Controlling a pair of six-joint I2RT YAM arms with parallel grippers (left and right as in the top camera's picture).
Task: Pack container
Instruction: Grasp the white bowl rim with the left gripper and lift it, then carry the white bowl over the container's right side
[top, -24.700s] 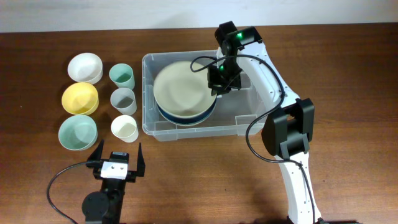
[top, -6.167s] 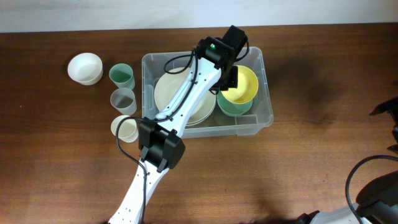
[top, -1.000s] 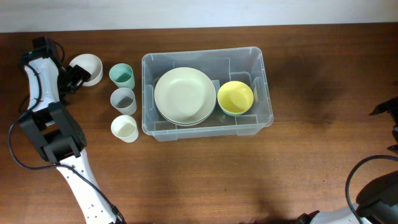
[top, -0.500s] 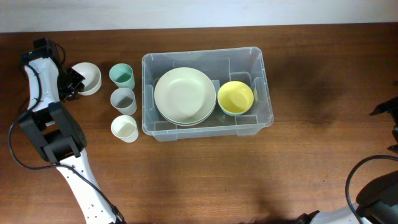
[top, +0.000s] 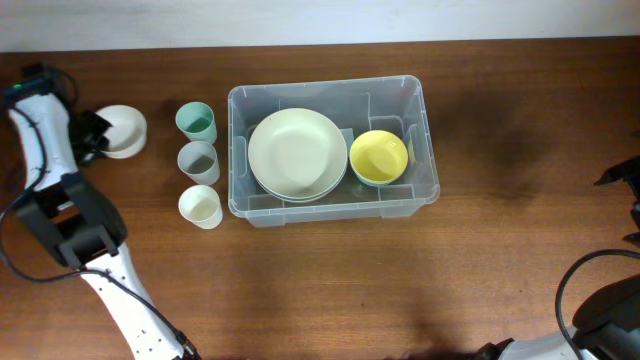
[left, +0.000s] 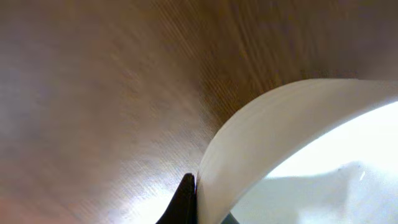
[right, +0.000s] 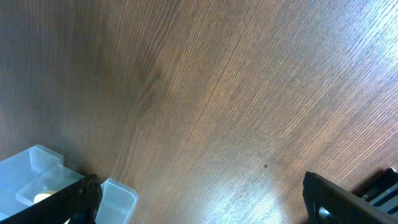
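Note:
The clear container (top: 236, 150) stands mid-table and holds a cream plate (top: 297, 153) and a yellow bowl (top: 378, 157) nested in a green one. A white bowl (top: 122, 130) is at the far left. My left gripper (top: 90, 135) is shut on its left rim. In the left wrist view one black finger (left: 184, 202) presses against the outside of the bowl's wall (left: 267, 143), and my left gripper (left: 198, 200) pinches that rim. My right gripper (right: 205, 205) stands open over bare wood, with a corner of the container (right: 37, 171) at lower left.
Three cups stand in a column left of the container: green (top: 197, 122), grey (top: 198, 160) and cream (top: 200, 206). The left arm's base and links (top: 75, 235) run along the table's left side. A dark part of the right arm (top: 622, 175) shows at the right edge.
My left gripper has gone from open to shut on the white bowl's rim. The bowl has moved left, away from the cups. The right arm has moved away to the right.

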